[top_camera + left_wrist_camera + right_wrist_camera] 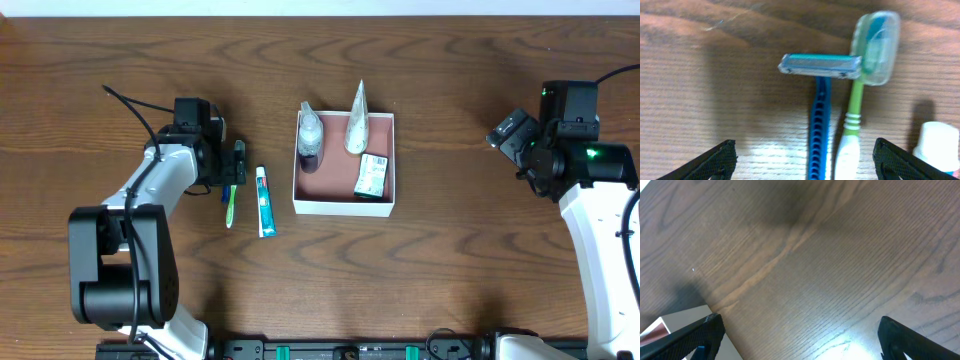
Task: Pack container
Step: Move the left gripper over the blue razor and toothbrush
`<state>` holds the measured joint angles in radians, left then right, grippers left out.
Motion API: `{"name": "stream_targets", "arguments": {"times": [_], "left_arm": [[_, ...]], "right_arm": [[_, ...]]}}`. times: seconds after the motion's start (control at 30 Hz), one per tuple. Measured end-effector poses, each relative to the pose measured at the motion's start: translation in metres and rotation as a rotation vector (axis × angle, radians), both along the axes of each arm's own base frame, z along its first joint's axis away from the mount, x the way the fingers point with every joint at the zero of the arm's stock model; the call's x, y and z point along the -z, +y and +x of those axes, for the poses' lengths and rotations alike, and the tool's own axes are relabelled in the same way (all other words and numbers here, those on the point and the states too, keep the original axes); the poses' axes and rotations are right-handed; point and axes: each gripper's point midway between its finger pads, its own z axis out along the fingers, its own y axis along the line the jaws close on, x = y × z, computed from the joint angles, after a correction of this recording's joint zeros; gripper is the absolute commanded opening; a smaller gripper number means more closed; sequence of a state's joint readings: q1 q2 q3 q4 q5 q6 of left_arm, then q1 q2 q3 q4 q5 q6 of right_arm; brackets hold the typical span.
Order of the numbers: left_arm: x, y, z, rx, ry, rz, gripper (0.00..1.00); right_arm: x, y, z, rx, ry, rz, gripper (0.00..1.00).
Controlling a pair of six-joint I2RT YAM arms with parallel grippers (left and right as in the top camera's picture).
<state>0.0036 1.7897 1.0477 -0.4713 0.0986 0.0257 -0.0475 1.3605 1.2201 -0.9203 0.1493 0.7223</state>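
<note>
The wooden table (pixel 480 280) carries the container (pixel 343 208) at its middle, with three toiletries already inside. The left gripper (pixel 237 165) is the nearer one; it points down with its jaws spread wide, and the container lies to its right. The right gripper (pixel 505 135) hovers open, well apart. Between the left jaws lie the toothbrush (pixel 855 107) and the razor (pixel 819 125), side by side, with their handles crossing the closing line.

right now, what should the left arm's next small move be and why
Probably lower the left jaws straight down and close on the blue razor. They stand open, wide apart, over the razor and green toothbrush, which lie side by side on the table, outside the container.
</note>
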Motion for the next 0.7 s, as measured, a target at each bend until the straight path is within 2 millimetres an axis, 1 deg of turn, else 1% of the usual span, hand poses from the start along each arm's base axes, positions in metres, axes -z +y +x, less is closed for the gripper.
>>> {"name": "stream_targets", "arguments": {"times": [0.1, 0.27, 0.33, 0.43, 0.5, 0.63, 0.7], "left_arm": [[-0.012, -0.002, 0.003, 0.003, -0.034, -0.011, 0.87], [-0.047, -0.001, 0.012, 0.002, -0.136, -0.005, 0.87], [-0.052, -0.001, 0.015, 0.001, -0.154, -0.003, 0.87], [-0.047, 0.000, 0.014, 0.001, -0.139, -0.001, 0.86], [-0.037, 0.000, 0.013, 0.000, -0.111, 0.001, 0.84], [-0.006, 0.001, 0.006, -0.001, -0.024, 0.005, 0.82], [0.005, 0.002, 0.002, -0.002, 0.010, 0.010, 0.81]], "right_arm": [[0.000, 0.000, 0.000, 0.000, 0.000, 0.000, 0.99], [0.000, 0.000, 0.000, 0.000, 0.000, 0.000, 0.99], [0.000, 0.000, 0.000, 0.000, 0.000, 0.000, 0.99], [0.000, 0.000, 0.000, 0.000, -0.001, 0.000, 0.99], [0.000, 0.000, 0.000, 0.000, -0.001, 0.000, 0.99], [0.000, 0.000, 0.000, 0.000, 0.000, 0.000, 0.99], [0.000, 0.000, 0.000, 0.000, 0.000, 0.000, 0.99]]}}
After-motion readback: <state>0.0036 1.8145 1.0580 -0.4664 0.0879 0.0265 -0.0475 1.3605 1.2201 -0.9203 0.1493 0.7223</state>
